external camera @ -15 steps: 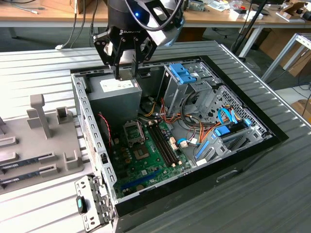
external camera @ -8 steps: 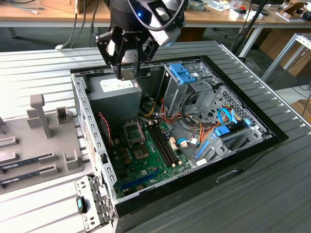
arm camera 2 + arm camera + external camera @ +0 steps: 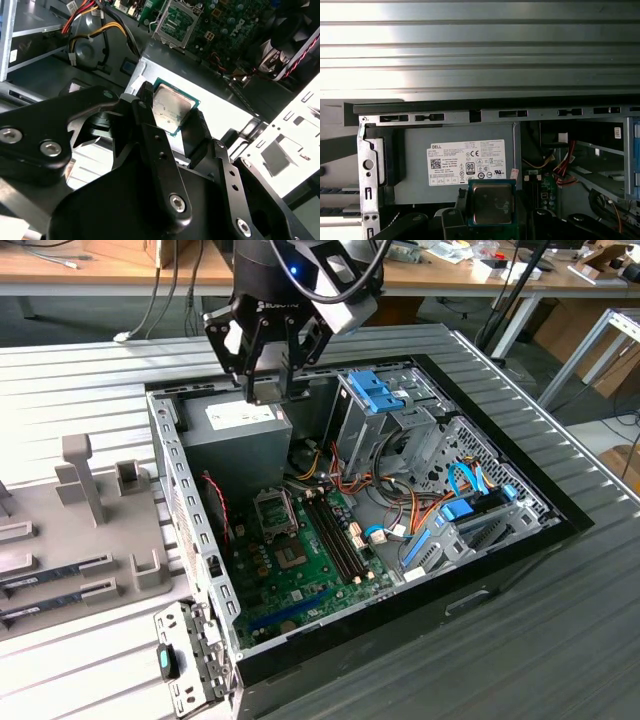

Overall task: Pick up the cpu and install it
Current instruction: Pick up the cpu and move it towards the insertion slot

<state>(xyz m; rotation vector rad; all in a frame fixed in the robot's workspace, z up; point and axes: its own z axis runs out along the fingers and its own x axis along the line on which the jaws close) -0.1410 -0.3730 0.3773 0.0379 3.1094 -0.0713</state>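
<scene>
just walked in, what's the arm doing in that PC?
The arm's hand grips the cpu between its fingers, above the grey power supply inside the open PC case. The motherboard socket looks empty, so the cpu is picked up but not yet installed.

Arm (image 3: 300,270) holds still above the power supply, wrist turned straight down. Gripper (image 3: 266,390) vertical. Both black fingers (image 3: 196,131) are drawn in against opposite edges of the cpu (image 3: 172,107), which is clamped flat between the jaws, metal face towards the wrist.
</scene>
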